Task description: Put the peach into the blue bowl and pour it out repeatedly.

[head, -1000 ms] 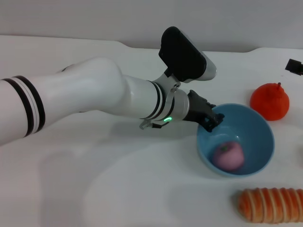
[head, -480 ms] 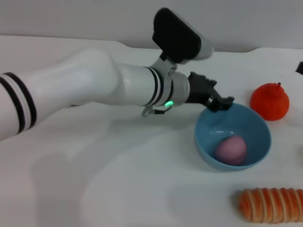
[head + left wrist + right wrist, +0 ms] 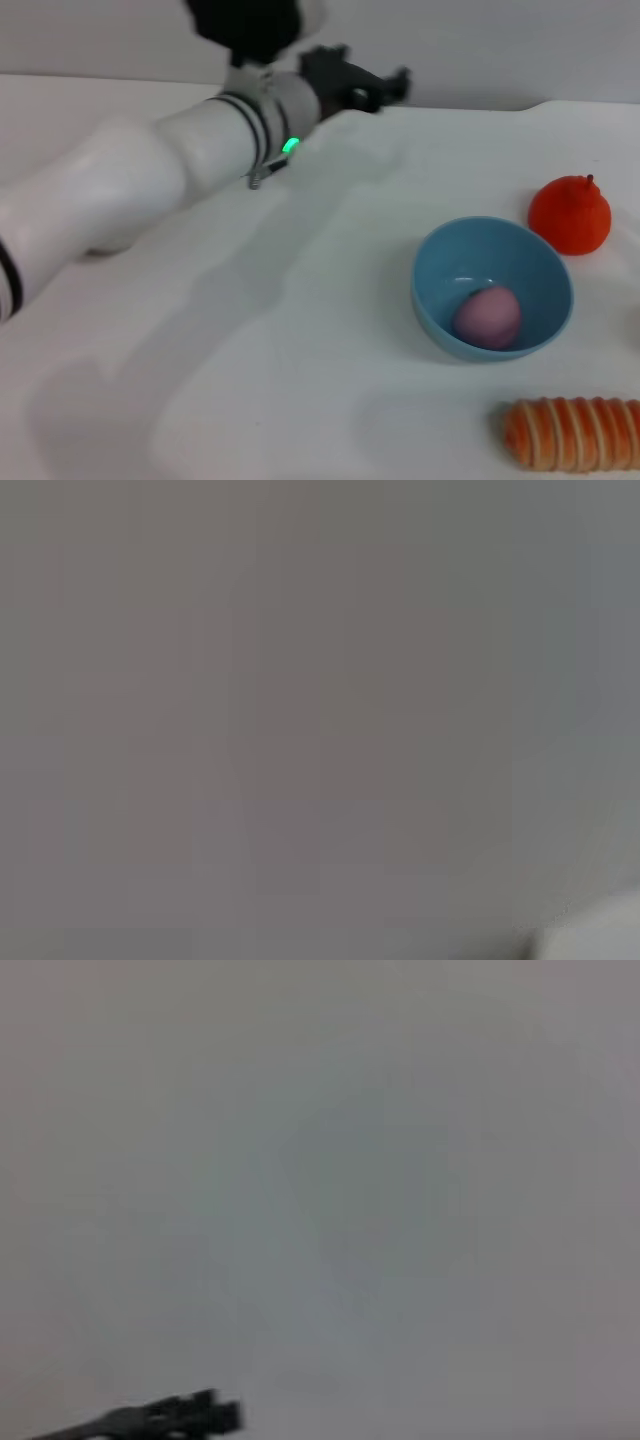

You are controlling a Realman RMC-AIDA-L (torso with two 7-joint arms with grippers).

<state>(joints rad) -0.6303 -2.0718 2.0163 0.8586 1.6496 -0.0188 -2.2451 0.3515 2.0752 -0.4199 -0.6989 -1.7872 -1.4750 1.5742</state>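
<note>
Right, I see the peach [image 3: 488, 316] lying inside the blue bowl [image 3: 438, 262], which stands upright toward the right edge of the white table [image 3: 300, 380]. An orange-red fruit [image 3: 570, 214] sits near the bowl, closer to the far right corner, and a striped orange roll [image 3: 572, 434] lies at the near right corner. My left gripper [image 3: 385, 85] hangs over the far edge, well apart from the bowl (whether its fingers are parted or closed, I cannot tell).

Robot test bench, bare white table [image 3: 300, 380], plain grey wall [image 3: 500, 50], toy fruit.
</note>
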